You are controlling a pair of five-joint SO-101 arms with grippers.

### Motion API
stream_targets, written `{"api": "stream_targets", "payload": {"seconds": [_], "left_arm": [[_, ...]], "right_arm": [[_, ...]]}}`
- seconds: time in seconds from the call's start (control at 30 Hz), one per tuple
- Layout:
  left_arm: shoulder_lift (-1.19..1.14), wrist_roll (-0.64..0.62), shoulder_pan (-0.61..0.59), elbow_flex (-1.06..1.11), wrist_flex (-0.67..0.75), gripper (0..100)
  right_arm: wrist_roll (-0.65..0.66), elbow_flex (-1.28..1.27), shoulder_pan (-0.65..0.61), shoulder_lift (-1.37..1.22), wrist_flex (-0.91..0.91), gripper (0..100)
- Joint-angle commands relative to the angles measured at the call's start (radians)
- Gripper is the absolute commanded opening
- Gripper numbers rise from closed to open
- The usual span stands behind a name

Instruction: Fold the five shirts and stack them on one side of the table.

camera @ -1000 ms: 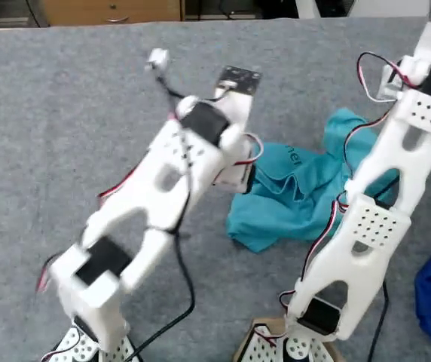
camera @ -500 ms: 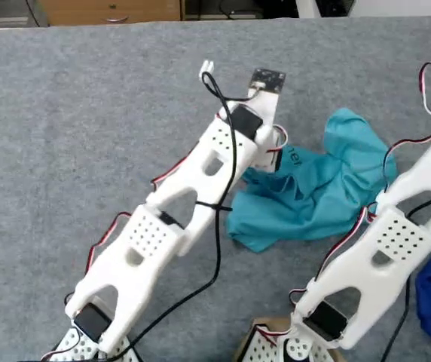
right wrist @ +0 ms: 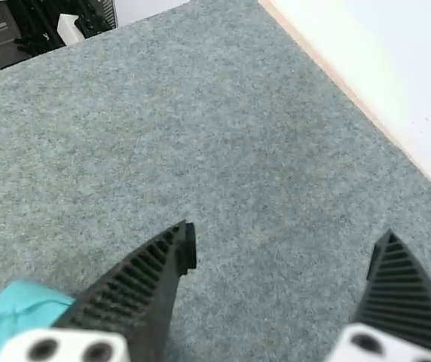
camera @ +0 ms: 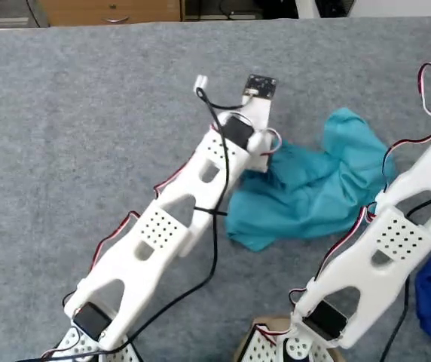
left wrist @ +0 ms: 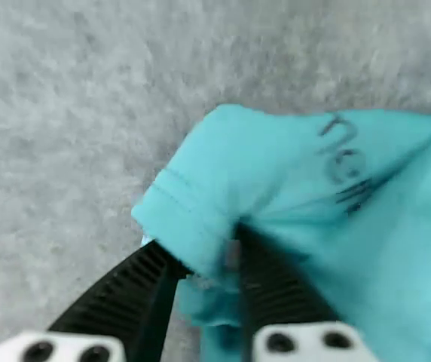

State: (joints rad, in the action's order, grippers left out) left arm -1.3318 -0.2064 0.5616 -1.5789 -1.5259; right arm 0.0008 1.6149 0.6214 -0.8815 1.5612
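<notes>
High view: the teal shirt (camera: pixel 313 192) lies crumpled on the grey surface (camera: pixel 87 113), at 3 o'clock from centre, with a blue shirt (camera: pixel 429 298) at the 4 o'clock edge. Left wrist view: the left gripper (left wrist: pixel 204 256) is clenched on the teal shirt's hem (a thin pinch). Right wrist view: the right gripper (right wrist: pixel 287 237) hangs spread wide above the surface. A quick pull could slip the hem free or drag the cloth bunched.
</notes>
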Motion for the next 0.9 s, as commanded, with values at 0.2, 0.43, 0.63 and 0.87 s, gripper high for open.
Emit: {"api": "stream_targets", "payload": {"seconds": [0.2, 0.43, 0.63, 0.87], "left_arm": [[0.117, -0.006, -0.207, -0.091, -0.025, 2], [0.262, -0.006, -0.336, -0.089, -0.028, 2], [0.294, -0.008, -0.382, -0.089, -0.031, 2], [0.36, -0.212, -0.416, -0.089, -0.135, 24]], "right_arm": [[0.002, 0.044, 0.005, 0.01, -0.005, 34.9], [0.009, 0.041, -0.073, 0.005, 0.06, 34.9], [0.009, 0.041, -0.133, -0.028, 0.094, 34.9], [0.011, 0.041, -0.179, -0.071, 0.095, 34.9]]}}
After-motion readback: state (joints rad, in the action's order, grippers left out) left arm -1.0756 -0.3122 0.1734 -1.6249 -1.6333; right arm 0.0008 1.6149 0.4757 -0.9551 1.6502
